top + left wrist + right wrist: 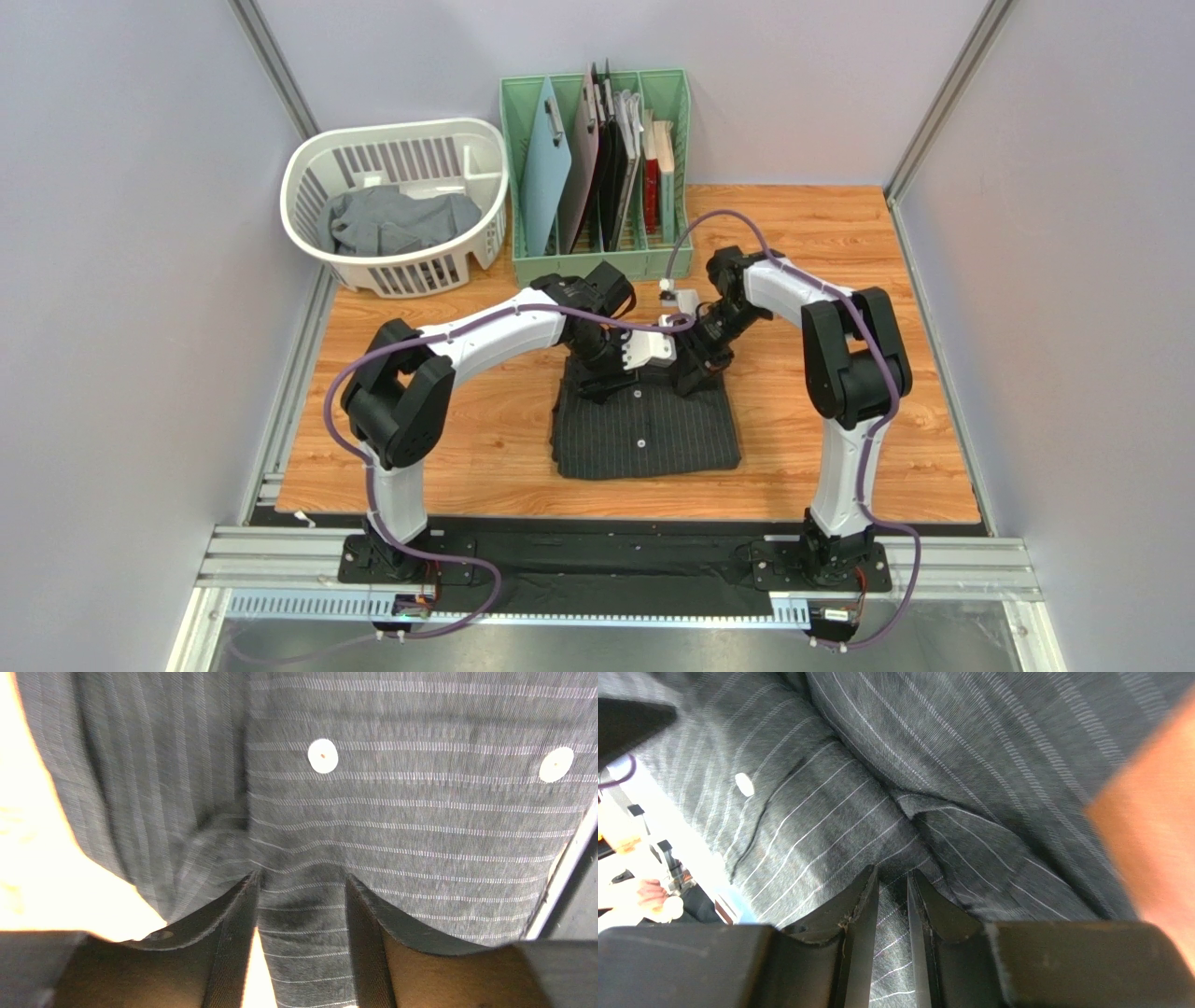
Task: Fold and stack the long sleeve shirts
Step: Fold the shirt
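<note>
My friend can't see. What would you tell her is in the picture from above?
A black pinstriped shirt lies folded on a wooden table, with the left gripper and right gripper down on its far edge. Behind it, a white basket holds a grey shirt, next to a green rack of flat boards.

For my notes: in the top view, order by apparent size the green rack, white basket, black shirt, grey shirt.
1. green rack and white basket: too alike to rank
2. black shirt
3. grey shirt, lying in the basket
</note>
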`<state>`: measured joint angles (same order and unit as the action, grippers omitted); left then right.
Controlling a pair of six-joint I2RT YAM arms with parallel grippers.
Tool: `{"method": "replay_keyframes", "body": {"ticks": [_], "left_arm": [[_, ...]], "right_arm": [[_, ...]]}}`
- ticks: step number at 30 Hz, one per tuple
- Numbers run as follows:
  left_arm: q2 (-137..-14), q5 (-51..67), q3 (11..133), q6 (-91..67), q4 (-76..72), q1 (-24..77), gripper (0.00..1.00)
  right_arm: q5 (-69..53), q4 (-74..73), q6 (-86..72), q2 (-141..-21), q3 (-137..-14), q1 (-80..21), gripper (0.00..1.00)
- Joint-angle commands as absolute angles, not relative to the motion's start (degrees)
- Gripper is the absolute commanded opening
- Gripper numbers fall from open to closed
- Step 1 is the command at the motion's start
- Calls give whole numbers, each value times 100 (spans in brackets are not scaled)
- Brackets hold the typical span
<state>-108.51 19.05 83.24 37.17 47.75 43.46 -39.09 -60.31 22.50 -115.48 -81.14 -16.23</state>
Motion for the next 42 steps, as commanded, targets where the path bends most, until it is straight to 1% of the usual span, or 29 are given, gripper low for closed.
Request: {"method": "replay_keyframes", "body": {"ticks": [1, 3, 6, 9, 11, 15, 18, 22, 30, 36, 38, 40, 41, 42], "left_arm": [[-10556, 2030, 7876, 3665, 4834, 4368, 51], [-10434, 2170, 7656, 3613, 4895, 4359, 47], [-10153, 2442, 7348, 3507, 4957, 4368, 45], [-9767, 2820, 7102, 3419, 5044, 4359, 45], [-9555, 3075, 7032, 3480, 5063, 4359, 46], [-9176, 3138, 7163, 3419, 4695, 4368, 56], [-9429, 3225, 7496, 3445, 4632, 4368, 60], [-9905, 3313, 7813, 3577, 4580, 4386, 62], [-10555, 3401, 7980, 3691, 4307, 4517, 64], [-11012, 3059, 8060, 3621, 4237, 4676, 65], [-11056, 3015, 8051, 3647, 4210, 4676, 64], [-11057, 3015, 8051, 3682, 4201, 4685, 59], [-10996, 3041, 8068, 3726, 4236, 4685, 51], [-10969, 3058, 8086, 3744, 4280, 4676, 45]], "right_arm": [[-3832, -5529, 2083, -11505, -7700, -1828, 27], [-3884, -5467, 2048, -11322, -7384, -1951, 27], [-4042, -5423, 2004, -11058, -7050, -2074, 27], [-4340, -5545, 1925, -10688, -6978, -2109, 28], [-4552, -5835, 1977, -10468, -7040, -2109, 28], [-4746, -5994, 1952, -10301, -7443, -2022, 28], [-4764, -5802, 1662, -10607, -7997, -1890, 28], [-4702, -5599, 1381, -11205, -8778, -1811, 28], [-4597, -4958, 721, -12075, -9334, -1819, 27], [-4500, -4860, 729, -12480, -9404, -1890, 27], [-4456, -4843, 791, -12568, -9378, -1942, 27], [-4395, -4834, 835, -12612, -9334, -1977, 26], [-4368, -4851, 861, -12638, -9317, -1986, 26], [-4351, -4852, 887, -12647, -9308, -1986, 26]]}}
